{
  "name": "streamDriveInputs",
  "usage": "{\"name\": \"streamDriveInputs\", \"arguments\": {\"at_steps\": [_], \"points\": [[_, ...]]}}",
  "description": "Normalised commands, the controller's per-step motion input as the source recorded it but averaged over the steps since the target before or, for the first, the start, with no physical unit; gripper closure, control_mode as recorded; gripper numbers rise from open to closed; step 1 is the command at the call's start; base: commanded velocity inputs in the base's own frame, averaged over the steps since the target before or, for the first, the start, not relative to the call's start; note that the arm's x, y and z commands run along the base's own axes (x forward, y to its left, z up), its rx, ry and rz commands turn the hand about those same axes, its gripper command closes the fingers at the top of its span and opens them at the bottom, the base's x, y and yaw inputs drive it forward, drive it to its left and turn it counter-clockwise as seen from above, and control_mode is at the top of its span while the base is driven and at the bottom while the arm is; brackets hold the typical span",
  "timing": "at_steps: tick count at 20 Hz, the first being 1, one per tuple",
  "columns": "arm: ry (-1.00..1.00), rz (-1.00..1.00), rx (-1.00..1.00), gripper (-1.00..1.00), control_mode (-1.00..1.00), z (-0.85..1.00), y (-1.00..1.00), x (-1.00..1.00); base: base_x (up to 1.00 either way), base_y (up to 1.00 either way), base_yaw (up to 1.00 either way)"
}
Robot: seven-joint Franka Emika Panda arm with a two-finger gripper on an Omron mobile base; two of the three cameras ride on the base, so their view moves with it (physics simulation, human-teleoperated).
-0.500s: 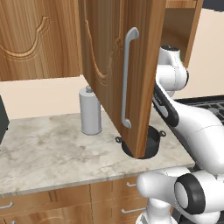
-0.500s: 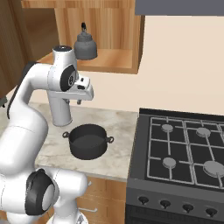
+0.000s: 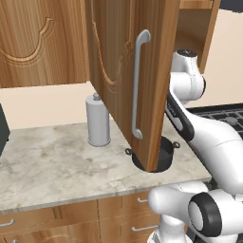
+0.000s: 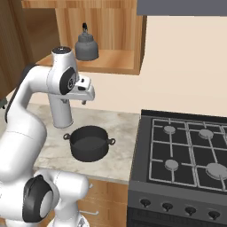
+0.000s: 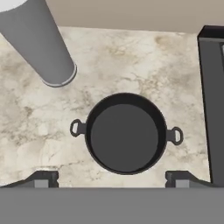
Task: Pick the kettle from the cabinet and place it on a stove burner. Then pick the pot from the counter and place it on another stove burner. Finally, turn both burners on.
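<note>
Arm (image 4: 31, 115) raised from the base, bent at the elbow, wrist turned so the hand looks straight down over the table (image 5: 131, 57). Pincer (image 4: 84, 98) hanging above the pot (image 4: 89, 142), well clear of it; tips (image 5: 43, 179) spread wide at either side of the hand view's bottom edge, nothing between them.

Against half a second ago: wrist a little lower and slightly further left in the right base view; pot, kettle (image 4: 86, 46) and canister (image 3: 98, 121) where they were; cabinet door (image 3: 137, 71) open as before.

Pot on the table, upright, mouth up, empty; in the hand view its two loop handles (image 5: 77, 128) lie on a line across the picture, left to right, roughly along the line between the two tips. In the left base view, partly hidden behind the door's lower corner. Stove (image 4: 186, 150) just beside the table, burners (image 4: 171, 165) bare.

Kettle upright on the cabinet shelf, above and behind the wrist, knobbed lid up, handle arching over the top; spout direction too small to tell. Canister upright on the table, near the pot, apart from it.
</note>
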Motion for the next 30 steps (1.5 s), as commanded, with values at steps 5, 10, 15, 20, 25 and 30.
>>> {"name": "streamDriveInputs", "arguments": {"at_steps": [5, 10, 15, 20, 25, 30], "points": [[-0.17, 0.0, 0.0, -1.0, -1.0, 0.08, 0.0, 0.0, 0.0, 0.0, 0.0], [-0.17, 0.0, 0.0, -1.0, -1.0, 0.16, 0.0, 0.0, 0.0, 0.0, 0.0], [-0.22, 0.03, 0.0, -1.0, -1.0, 0.23, 0.0, 0.0, 0.0, 0.0, 0.0], [-0.2, 0.02, 0.0, -1.0, -1.0, 0.26, 0.0, 0.02, 0.0, 0.0, 0.0], [-0.13, 0.02, 0.0, -1.0, -1.0, 0.36, 0.01, 0.09, 0.0, 0.0, 0.0], [-0.1, 0.01, 0.0, -1.0, -1.0, 0.4, 0.02, 0.16, 0.0, 0.0, 0.0]]}}
